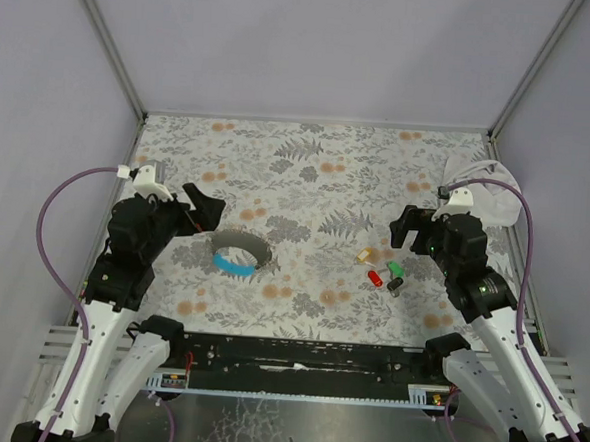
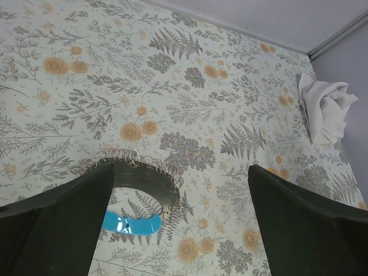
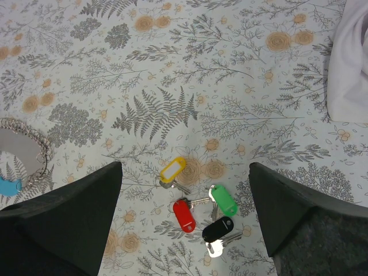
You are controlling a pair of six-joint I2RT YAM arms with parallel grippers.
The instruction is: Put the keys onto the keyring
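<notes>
While both arms hang above the bench (image 1: 318, 172) with nothing in them, you should note that the keys (image 1: 384, 272) lie on the right arm's side, a little toward the middle and the near edge from the right pincer (image 1: 411, 228), whose jaws stand spread wide. They lie flat in a loose cluster: the yellow key (image 3: 172, 169) farthest out, the red key (image 3: 184, 215) and green key (image 3: 223, 199) next, and the black key (image 3: 218, 229) nearest, with most blades turned toward the cluster's middle. Lying flat on the left side is the keyring (image 1: 240, 252), just inward of the left pincer (image 1: 203, 210), likewise spread. Ring and keys are well apart. No key is on the hoop and it encloses only bare bench. I judge the right arm nearer the keys and the left nearer the ring.
</notes>
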